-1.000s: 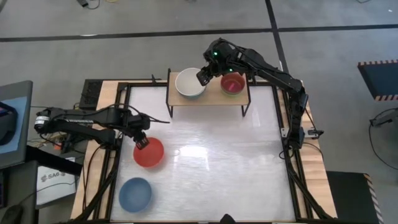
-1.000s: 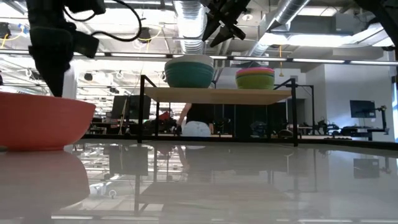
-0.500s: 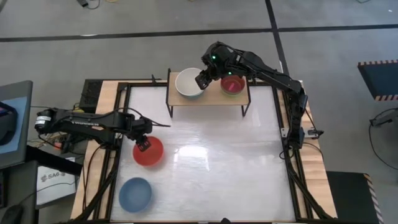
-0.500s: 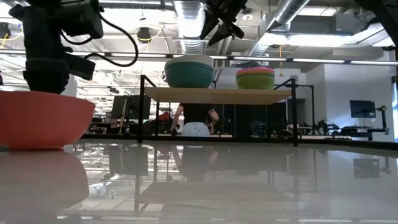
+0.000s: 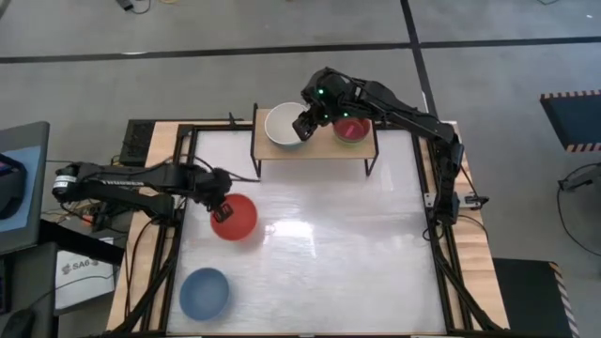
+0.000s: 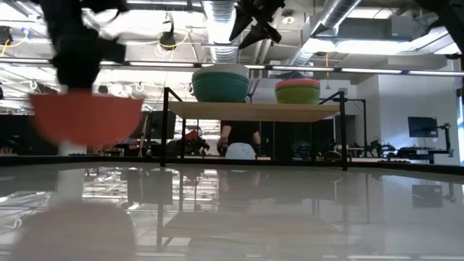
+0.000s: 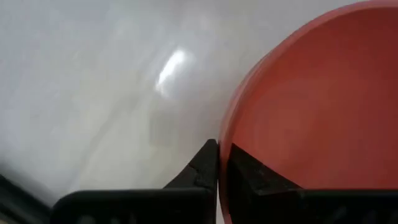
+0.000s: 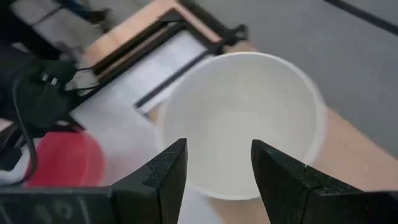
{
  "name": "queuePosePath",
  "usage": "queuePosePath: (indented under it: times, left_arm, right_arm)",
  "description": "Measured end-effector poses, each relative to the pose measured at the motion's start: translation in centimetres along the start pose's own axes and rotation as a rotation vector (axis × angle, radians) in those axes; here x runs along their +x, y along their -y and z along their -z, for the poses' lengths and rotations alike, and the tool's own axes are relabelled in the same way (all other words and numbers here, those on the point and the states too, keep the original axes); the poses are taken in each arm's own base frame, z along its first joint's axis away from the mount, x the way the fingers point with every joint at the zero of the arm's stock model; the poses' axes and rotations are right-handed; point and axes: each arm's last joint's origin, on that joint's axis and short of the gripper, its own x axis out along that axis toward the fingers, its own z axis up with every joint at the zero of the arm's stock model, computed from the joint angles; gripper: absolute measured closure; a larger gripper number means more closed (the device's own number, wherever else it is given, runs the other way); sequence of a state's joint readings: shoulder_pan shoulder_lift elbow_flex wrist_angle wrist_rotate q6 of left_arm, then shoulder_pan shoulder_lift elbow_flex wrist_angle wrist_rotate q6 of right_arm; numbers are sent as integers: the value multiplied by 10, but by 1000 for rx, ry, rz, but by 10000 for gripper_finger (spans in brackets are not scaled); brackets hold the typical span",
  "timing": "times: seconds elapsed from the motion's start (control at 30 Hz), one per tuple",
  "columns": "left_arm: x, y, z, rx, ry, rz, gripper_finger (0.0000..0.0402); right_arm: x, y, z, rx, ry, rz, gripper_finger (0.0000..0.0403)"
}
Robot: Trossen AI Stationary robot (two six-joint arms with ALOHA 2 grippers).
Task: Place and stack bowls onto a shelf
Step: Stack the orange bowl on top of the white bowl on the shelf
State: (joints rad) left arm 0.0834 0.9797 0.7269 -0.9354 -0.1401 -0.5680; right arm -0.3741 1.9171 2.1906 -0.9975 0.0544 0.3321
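My left gripper [image 5: 222,204] is shut on the red bowl [image 5: 236,218], which hangs clear of the table in the low view [image 6: 87,118]. My right gripper [image 5: 302,126] is open and empty above the shelf [image 5: 319,150], over the near right side of the white bowl [image 8: 249,118]. The white bowl is nested in a dark green bowl [image 6: 220,88] on the shelf's left part. A pink bowl [image 5: 351,129] sits in a lime green bowl [image 6: 297,95] on the shelf's right part. A light blue bowl [image 5: 204,293] rests on the table near the front left. My left gripper pinches the red bowl's rim [image 7: 222,186] on its far left side, one finger inside the bowl [image 7: 249,177] and one outside [image 7: 202,168]. The fingers come from above, slanting from the table's left. The bowl is lifted clear of the table, about level.
The shelf stands at the table's far edge on thin black legs [image 6: 165,130]. The white tabletop [image 5: 338,253] lies bare between the shelf and the front edge. A person [image 6: 239,141] shows in the room behind the shelf.
My left gripper has lifted the red bowl off the table and carried it toward the table's right and far side, toward the shelf. The bowl stays about level in the hold.
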Motion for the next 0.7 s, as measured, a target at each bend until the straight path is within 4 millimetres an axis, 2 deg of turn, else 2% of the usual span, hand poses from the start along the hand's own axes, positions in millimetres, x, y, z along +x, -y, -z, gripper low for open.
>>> queuePosePath:
  times: [0.2,0.4,0.57,0.7]
  left_arm:
    - [-58,10,-38,87,226,26,401]
    - [-110,3,-62,48,428,-72,401]
    - [-127,-2,-71,26,530,-194,401]
    - [-131,-2,-87,5,622,-308,401]
  right_arm:
    - [-2,-24,2,-90,20,-156,200]
    - [-15,-54,2,-208,136,-230,200]
    - [-40,-82,-2,-313,323,-276,200]
    - [-43,-93,-2,-352,385,-267,200]
